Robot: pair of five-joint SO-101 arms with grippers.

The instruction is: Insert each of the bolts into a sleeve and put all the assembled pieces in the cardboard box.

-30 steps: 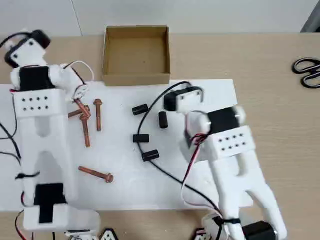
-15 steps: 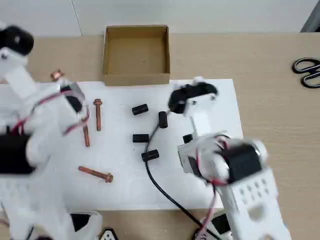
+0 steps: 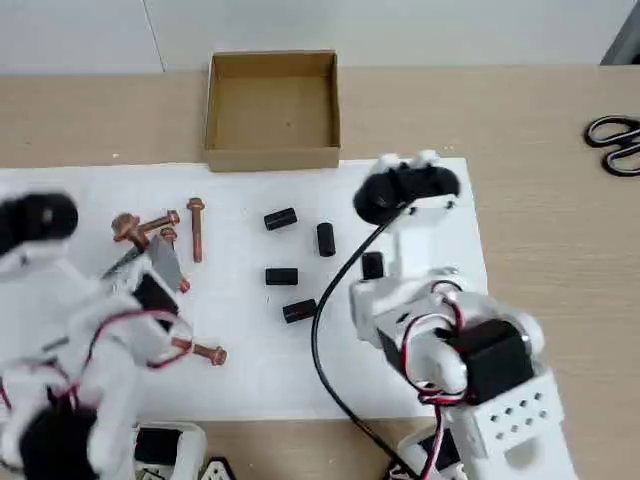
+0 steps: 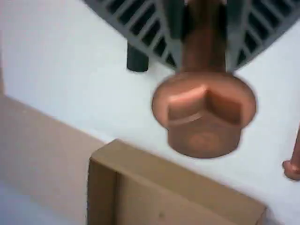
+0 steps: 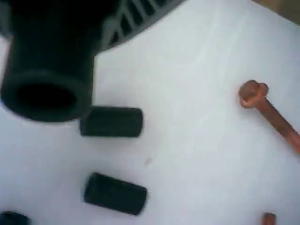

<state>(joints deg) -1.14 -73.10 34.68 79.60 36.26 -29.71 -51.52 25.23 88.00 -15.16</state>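
The left tool (image 3: 142,252) grips a copper bolt (image 3: 125,228), whose head juts out past its fingers. Several loose bolts (image 3: 196,230) lie just beside it on the white sheet (image 3: 250,385). The right tool (image 3: 374,272) holds a black sleeve (image 3: 372,263). Four more sleeves (image 3: 281,276) lie between the two tools. The cardboard box (image 3: 272,157) stands beyond both on the tabletop (image 3: 520,110). The scissors (image 3: 615,140) lie well apart from the right tool.
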